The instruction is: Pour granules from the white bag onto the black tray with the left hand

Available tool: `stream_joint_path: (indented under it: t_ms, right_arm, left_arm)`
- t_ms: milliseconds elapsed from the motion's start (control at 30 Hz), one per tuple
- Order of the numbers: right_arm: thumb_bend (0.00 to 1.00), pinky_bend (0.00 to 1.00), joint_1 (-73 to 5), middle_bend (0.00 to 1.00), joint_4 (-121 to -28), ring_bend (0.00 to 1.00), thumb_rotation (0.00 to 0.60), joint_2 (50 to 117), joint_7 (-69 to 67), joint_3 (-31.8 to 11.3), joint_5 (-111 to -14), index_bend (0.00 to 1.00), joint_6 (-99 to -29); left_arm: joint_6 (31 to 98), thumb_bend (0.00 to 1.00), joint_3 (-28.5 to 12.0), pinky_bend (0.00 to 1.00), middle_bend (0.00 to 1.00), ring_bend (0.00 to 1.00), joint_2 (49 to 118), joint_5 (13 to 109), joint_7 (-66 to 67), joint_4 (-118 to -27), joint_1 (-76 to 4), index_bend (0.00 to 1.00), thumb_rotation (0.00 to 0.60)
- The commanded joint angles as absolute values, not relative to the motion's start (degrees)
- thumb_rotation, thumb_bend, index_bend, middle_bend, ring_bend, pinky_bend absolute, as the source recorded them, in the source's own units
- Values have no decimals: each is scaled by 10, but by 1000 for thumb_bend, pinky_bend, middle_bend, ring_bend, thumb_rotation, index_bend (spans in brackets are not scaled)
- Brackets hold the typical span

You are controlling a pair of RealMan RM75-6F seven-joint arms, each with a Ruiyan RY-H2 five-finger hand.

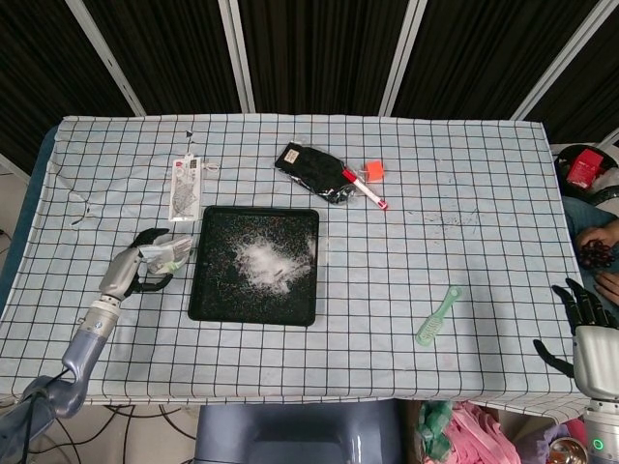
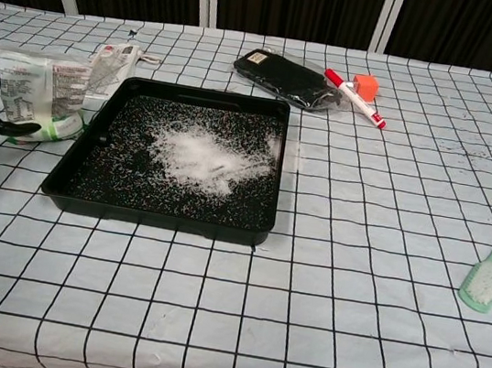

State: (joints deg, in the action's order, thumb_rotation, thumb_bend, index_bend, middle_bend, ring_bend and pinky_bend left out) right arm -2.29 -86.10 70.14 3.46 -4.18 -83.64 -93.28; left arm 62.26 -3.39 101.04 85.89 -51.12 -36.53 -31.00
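Small white printed plastic bag of granules point(image 2: 41, 98) stands just left of black rectangular tray point(image 1: 205, 307) — left hand point(image 1: 131, 271) at its outer side, grasp not clear; right hand point(image 1: 592, 338) empty, fingers spread. Bag likely soft, light, crinkly — grip mid-body, not the mouth

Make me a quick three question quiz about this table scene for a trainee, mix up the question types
1. True or false: the left hand has reached the white bag, which stands upright beside the black tray.
2. Multiple choice: where is the green brush? A) on the tray B) on the cloth, right of the tray C) in the right hand
3. Fill in: the white granules are heaped near the tray's ____.

Key: 1 true; 2 B; 3 middle.
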Motion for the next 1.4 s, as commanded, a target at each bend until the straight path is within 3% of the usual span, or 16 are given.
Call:
stream_joint_path:
  t_ms: [33, 300, 633, 1100, 1400]
  right_arm:
    - [124, 306, -23, 103, -862, 143, 600, 700, 30, -42, -838, 165, -927]
    - [124, 306, -21, 103, -860, 143, 600, 701, 32, -46, -839, 164, -927]
    - [124, 305, -20, 103, -858, 143, 600, 704, 33, -49, -839, 164, -921]
    - [125, 307, -19, 103, -861, 143, 600, 708, 41, -53, -837, 165, -913]
    - [127, 322, -19, 103, -862, 143, 600, 706, 42, -54, -838, 164, -910]
  left_arm:
    - [617, 290, -32, 161, 124, 42, 1023, 865, -523, -354, -319, 122, 600]
    - [615, 340, -35, 212, 168, 87, 1062, 861, -569, -307, -325, 143, 600]
    - [612, 474, -38, 365, 277, 217, 1095, 855, -587, -242, -326, 239, 600]
    - [584, 519, -46, 406, 300, 231, 1111, 840, -586, -199, -332, 261, 600]
    - [598, 658, -52, 546, 421, 345, 1121, 839, -591, -194, -342, 366, 600]
